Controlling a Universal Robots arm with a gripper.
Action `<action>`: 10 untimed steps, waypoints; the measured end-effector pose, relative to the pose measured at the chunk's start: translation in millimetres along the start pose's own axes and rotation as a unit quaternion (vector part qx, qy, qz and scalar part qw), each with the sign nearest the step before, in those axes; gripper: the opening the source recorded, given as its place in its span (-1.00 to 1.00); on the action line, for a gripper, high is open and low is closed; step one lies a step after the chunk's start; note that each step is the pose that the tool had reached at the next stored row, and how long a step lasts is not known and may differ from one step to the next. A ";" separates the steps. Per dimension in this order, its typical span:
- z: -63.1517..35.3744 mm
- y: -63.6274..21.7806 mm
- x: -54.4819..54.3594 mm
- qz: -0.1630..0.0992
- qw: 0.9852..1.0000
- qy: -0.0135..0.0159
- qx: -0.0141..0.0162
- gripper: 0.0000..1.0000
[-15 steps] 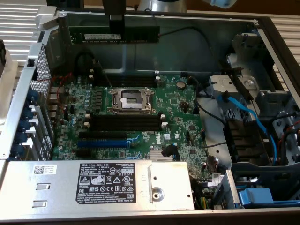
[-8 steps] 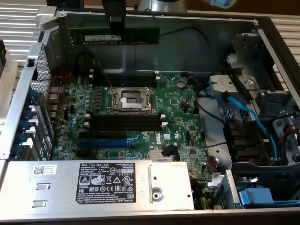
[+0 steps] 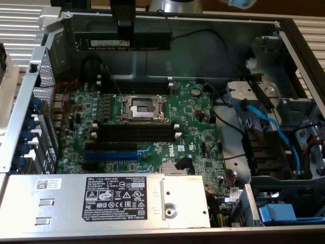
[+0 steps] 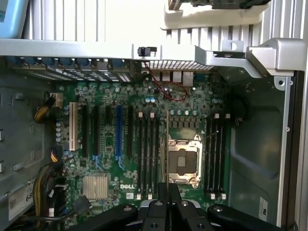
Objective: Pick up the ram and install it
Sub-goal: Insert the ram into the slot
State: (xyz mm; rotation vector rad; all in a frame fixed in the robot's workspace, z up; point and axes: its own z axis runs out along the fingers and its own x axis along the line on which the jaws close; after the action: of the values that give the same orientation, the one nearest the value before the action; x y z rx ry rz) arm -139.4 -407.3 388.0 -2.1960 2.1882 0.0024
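The gripper (image 3: 124, 41) was clenched on the ram (image 3: 150, 40), gripping it near the middle so that a stretch of the stick stuck out on each side of the fingers. In the exterior view the ram hung high against the case's far wall (image 3: 213, 51), well apart from the board (image 3: 198, 119) and at 12 o'clock from the socket (image 3: 141, 108). Its long axis ran along the 9-to-3 line. That matters most, because both sets of black slots lay along the same line: one set (image 3: 152, 90) just at 12 o'clock of the socket, the other (image 3: 137, 133) just at 6 o'clock of it. The stick thus appeared already parallel to the slots, so I judged that little or no turning about the wrist was needed. What separated them was height and a shift toward 6 o'clock. The 6 o'clock set was the nearer, lying almost directly beneath the held ram. In the wrist view the gripper (image 4: 167, 193) looked down on the board with the socket (image 4: 183, 161) close by. A thin dark line, probably the ram's edge (image 4: 167, 144), ran out from the fingertips beside the socket and parallel to the slots (image 4: 147, 154). No slot held a stick, so the install was not yet done.
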 end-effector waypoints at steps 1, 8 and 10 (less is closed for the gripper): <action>0.4 0.0 0.9 0.000 1.000 0.000 -0.004 -0.76; 2.3 -1.1 3.6 0.000 1.000 0.000 -0.008 -0.76; 4.1 -5.0 3.7 0.000 1.000 0.000 -0.008 -0.76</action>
State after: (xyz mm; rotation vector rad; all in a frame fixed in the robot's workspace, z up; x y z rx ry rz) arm -134.3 -410.9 384.0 -2.2043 2.1968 0.0191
